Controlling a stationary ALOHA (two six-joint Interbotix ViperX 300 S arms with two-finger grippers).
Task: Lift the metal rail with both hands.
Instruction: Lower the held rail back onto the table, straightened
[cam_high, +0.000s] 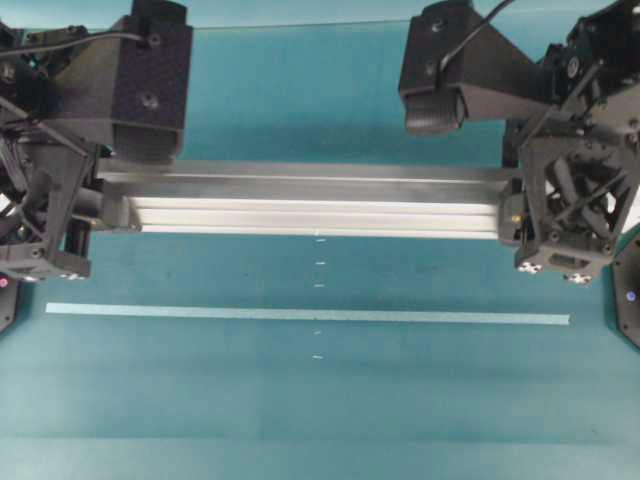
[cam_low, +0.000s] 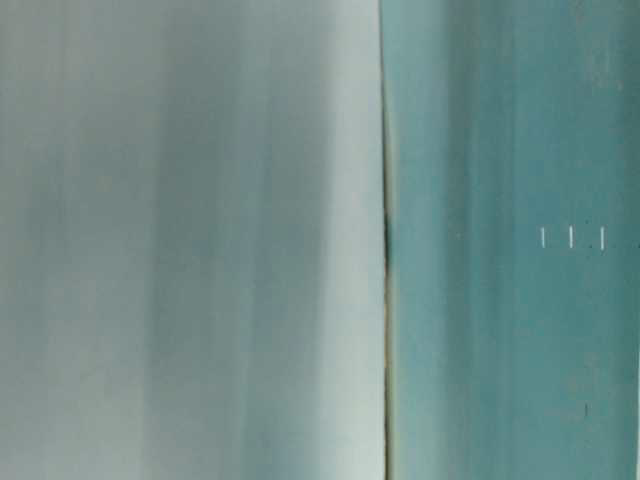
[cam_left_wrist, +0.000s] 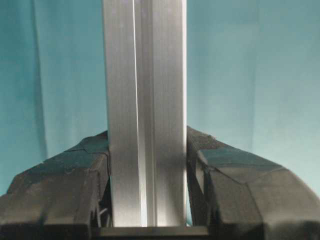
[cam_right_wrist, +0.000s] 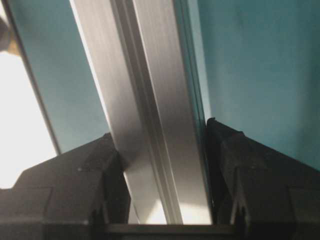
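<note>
From overhead, the long silver grooved aluminium rail (cam_high: 310, 200) spans level between the black lattice-framed left gripper (cam_high: 85, 205) and right gripper (cam_high: 535, 215), one at each end, above the teal table (cam_high: 300, 420) and beyond a thin pale-teal tape strip (cam_high: 300, 315). The left wrist view shows the left gripper's black fingers (cam_left_wrist: 65, 185) pinching the rail's sides. The right wrist view shows the right gripper's fingers (cam_right_wrist: 255, 175) likewise clamped against the rail, which runs slightly slanted away.

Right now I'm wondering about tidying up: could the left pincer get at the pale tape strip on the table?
Probably not: the left pincer is shut on the metal rail, though the tape strip lies uncovered.
</note>
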